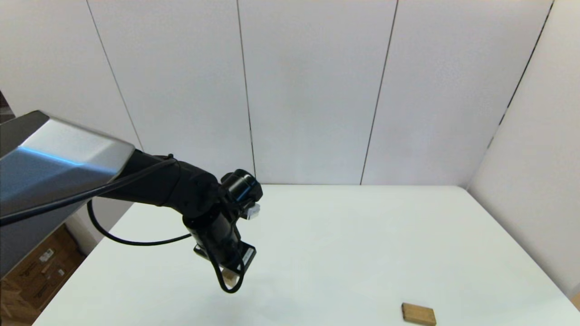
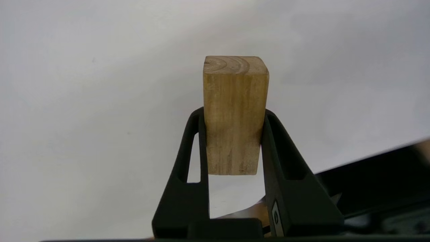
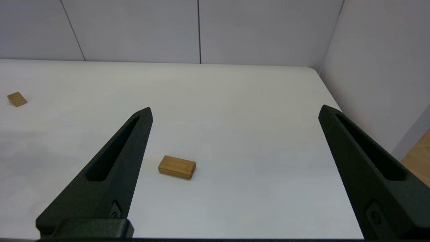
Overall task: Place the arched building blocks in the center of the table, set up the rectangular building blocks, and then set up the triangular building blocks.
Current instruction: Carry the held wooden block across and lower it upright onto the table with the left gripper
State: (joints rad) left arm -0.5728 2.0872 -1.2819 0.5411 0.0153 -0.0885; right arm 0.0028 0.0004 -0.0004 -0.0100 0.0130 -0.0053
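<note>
My left gripper (image 2: 234, 113) is shut on the arched building block (image 2: 235, 114), a chunky light-wood piece clamped between both fingers with its ringed end face pointing away; its hollow is hidden. In the head view this gripper (image 1: 229, 274) points down over the table (image 1: 362, 235), left of the middle, and only a sliver of the block (image 1: 229, 277) shows. The rectangular building block (image 1: 418, 314) (image 3: 177, 167) lies flat near the front right. The triangular building block (image 3: 16, 99), small and striped, lies far off in the right wrist view. My right gripper (image 3: 235, 109) hangs open above the slab's side of the table.
White wall panels close the back and right of the table. The table's right edge (image 1: 521, 244) runs beside the wall. Cardboard boxes (image 1: 36, 271) sit on the floor off the left edge. A black cable (image 1: 131, 240) loops under the left arm.
</note>
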